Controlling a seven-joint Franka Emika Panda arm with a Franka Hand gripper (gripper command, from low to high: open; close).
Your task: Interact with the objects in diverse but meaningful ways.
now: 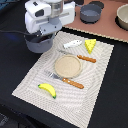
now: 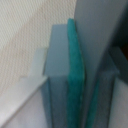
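We see the gripper (image 1: 40, 36) lowered into or just over the grey-blue pot (image 1: 39, 45), which sits at the far corner of the striped placemat (image 1: 95, 95) on the exterior view's left. The arm's white body hides the fingertips there, and the wrist view shows only blurred grey and teal slabs pressed close to the lens, but the gripper is clenched on the pot's wall. As for progress, we judge the work on the pot to be underway, while the other pieces look untouched. The yellow banana (image 1: 47, 89) lies at the near edge of the placemat, its long axis running from the exterior view's left toward the lower right, its curve bowed toward the plate. The cheese wedge (image 1: 90, 45) rests near the far right of the placemat, its narrow end pointing toward us. The white-and-blue tool (image 1: 73, 44) lies just beside the cheese wedge, its length running roughly across the view. The tan plate (image 1: 67, 65) sits mid-placemat between the fork (image 1: 65, 80) and the knife (image 1: 80, 56). A second dark pot (image 1: 91, 13) stands off the placemat on the brown tabletop (image 1: 107, 25) behind.
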